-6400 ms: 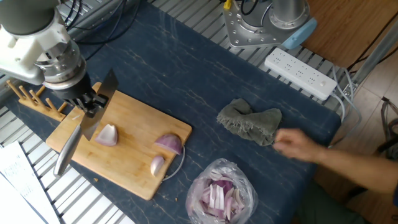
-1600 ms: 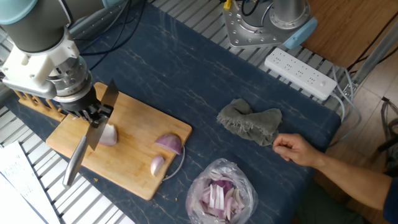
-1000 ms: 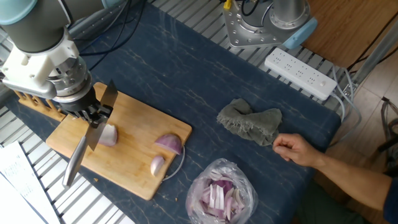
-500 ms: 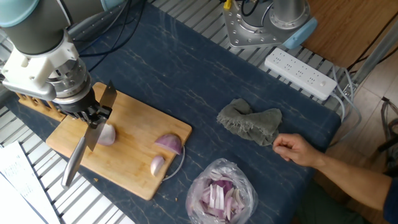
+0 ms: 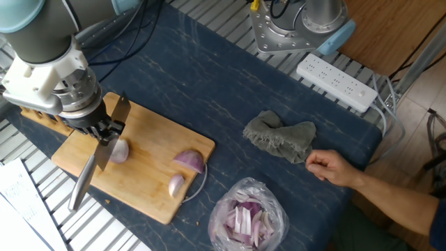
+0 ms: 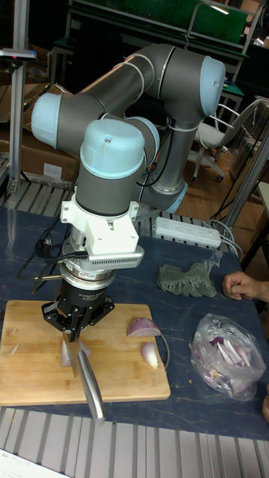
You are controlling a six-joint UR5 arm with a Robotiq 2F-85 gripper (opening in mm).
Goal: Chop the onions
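Three onions lie as red wedges on the bamboo cutting board (image 5: 143, 188) (image 6: 30, 377). My gripper (image 5: 102, 130) (image 6: 75, 326) is shut on a knife (image 5: 89, 167) (image 6: 88, 381), blade end pointing up and back, metal handle slanting toward the front edge. The knife lies across the left wedge (image 5: 121, 150) (image 6: 67, 354) and hides part of it. The largest wedge (image 5: 189, 161) (image 6: 142, 327) and a smaller one (image 5: 176, 185) (image 6: 151, 356) lie apart to the right. A clear bag (image 5: 247, 217) (image 6: 224, 357) holds several cut slivers.
A grey-green cloth (image 5: 280, 137) (image 6: 187, 280) lies on the dark tabletop right of the board. A person's hand (image 5: 333, 169) (image 6: 243, 285) rests near it. A white power strip (image 5: 338, 82) (image 6: 187, 231) sits at the back. A wooden rack (image 5: 35, 111) stands behind the board's left corner.
Since the oldest frame the knife has shifted right and down onto the left wedge, and the person's hand has settled near the cloth. Over the last second the gripper barely drifts left.
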